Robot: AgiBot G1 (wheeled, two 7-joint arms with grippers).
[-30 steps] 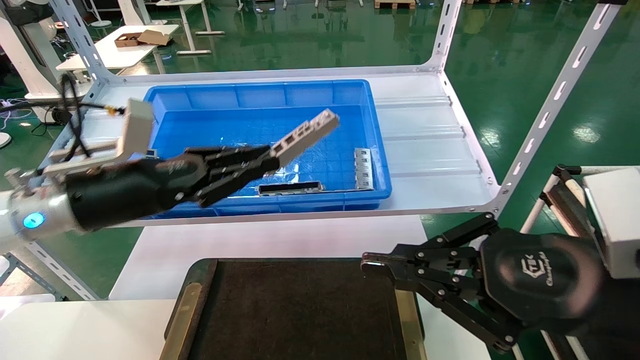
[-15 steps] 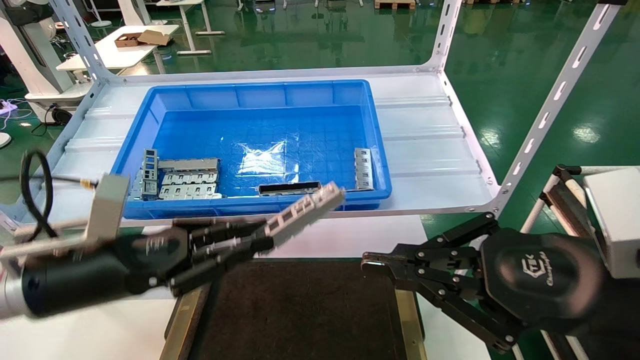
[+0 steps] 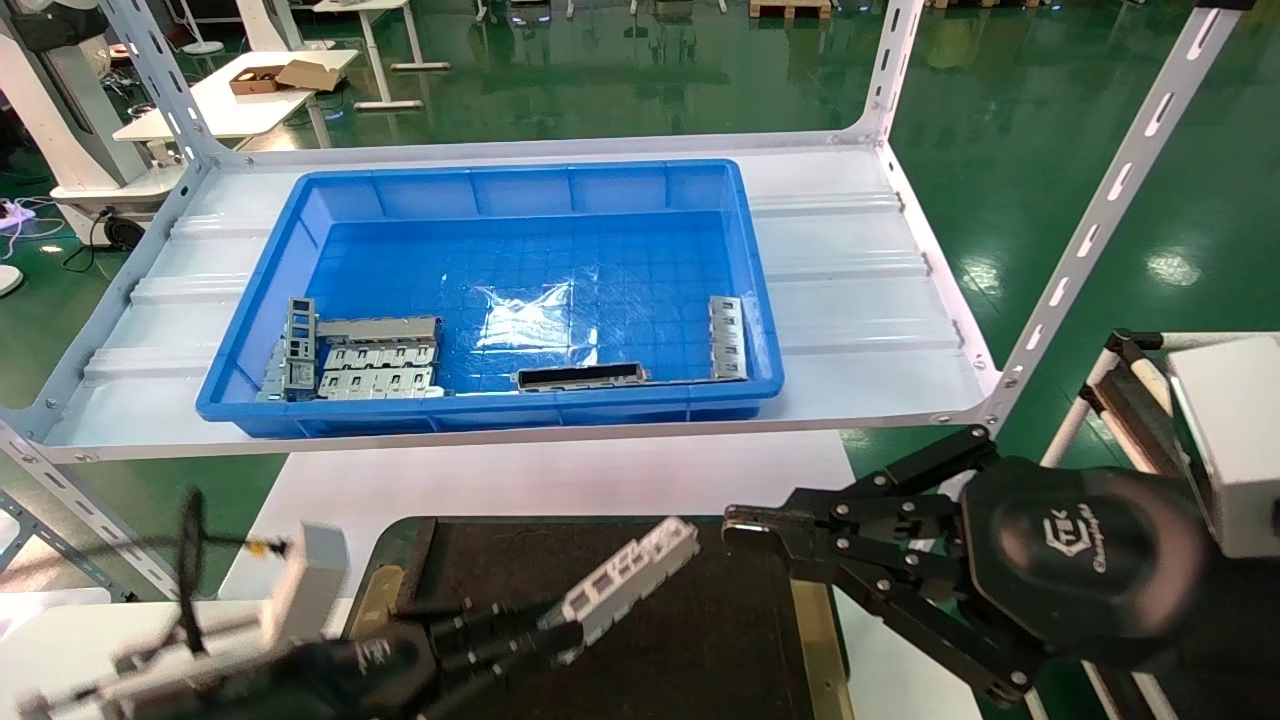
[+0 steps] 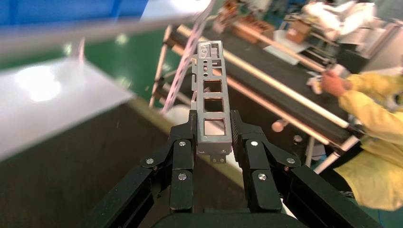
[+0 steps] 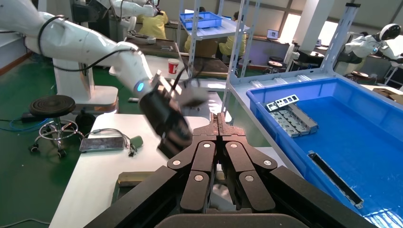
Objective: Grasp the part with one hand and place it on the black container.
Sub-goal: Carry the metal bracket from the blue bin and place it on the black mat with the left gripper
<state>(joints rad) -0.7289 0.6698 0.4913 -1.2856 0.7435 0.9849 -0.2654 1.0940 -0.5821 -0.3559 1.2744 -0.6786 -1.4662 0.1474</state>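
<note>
Head view: left pincer (image 3: 560,628) carried part (image 3: 630,580) from bin to black container (image 3: 700,640).

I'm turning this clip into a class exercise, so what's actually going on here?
The left gripper is shut on the part, a slim silver piece with square windows, holding it over the black container; it is not yet set down. The right gripper waits shut at the container's right edge. More metal pieces lie in the blue bin behind.

Black linked-finger left gripper (image 3: 560,630) low at near left, reaching forward, fingers (image 4: 183,164) clamped. Black right gripper (image 3: 735,528) parked at near right, fingertips pressed together.
</note>
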